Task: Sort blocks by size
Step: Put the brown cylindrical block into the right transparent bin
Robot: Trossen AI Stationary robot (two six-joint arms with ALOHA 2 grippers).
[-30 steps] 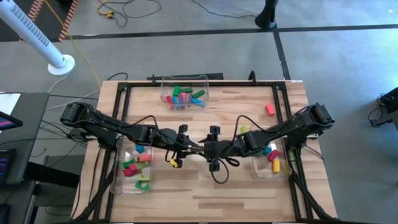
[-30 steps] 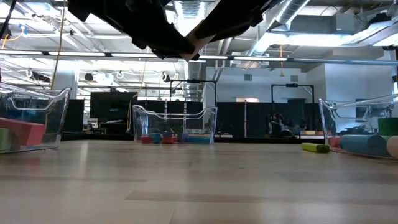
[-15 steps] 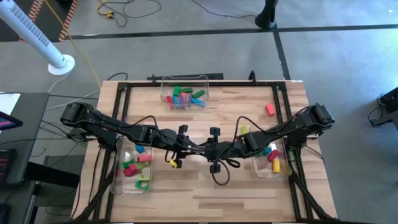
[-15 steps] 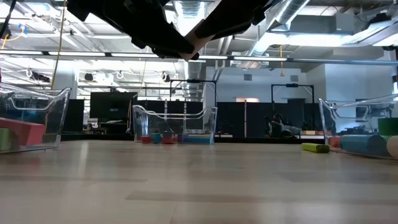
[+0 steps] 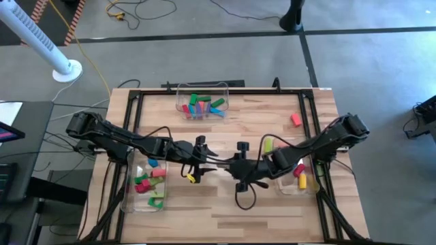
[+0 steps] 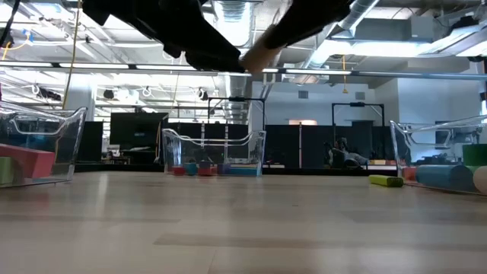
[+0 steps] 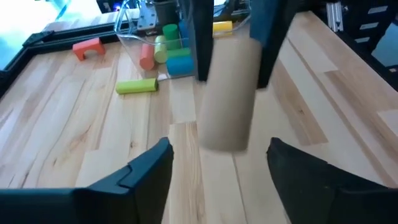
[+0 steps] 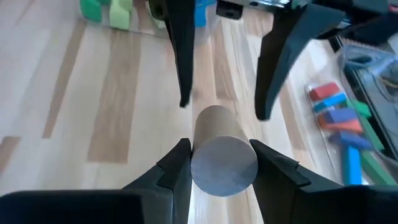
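Observation:
A tan cylinder block point(image 7: 227, 99) hangs above the table's middle with my right gripper point(image 8: 224, 149) shut on it. My left gripper point(image 7: 217, 149) stands open just short of the cylinder's free end, and its fingers point(image 8: 181, 56) flank that end without touching it. In the high view the two grippers face each other, the left gripper point(image 5: 216, 162) and the right gripper point(image 5: 231, 165). Other blocks lie in three clear bins. A red block point(image 5: 295, 120) and a yellow-green cylinder point(image 5: 268, 143) lie loose on the table at the right. My right gripper pinches the tan cylinder's curved sides point(image 8: 200, 163) between its two fingers, at the end nearest its wrist. The fingers come from the table's right, slanting down, and lie along the cylinder. The cylinder is lifted clear of the table, its free end point(image 7: 225, 140) toward my left gripper.
A clear bin point(image 5: 202, 101) with several blocks stands at the far edge. A second bin point(image 5: 131, 187) sits under my left arm and a third bin point(image 5: 281, 185) under my right arm. Bare wood lies between them and along the near edge.
My right gripper has drawn back a little toward the table's right edge with the tan cylinder. The cylinder has come free of my left gripper's fingers, which still flank its end, and stays clear of the table.

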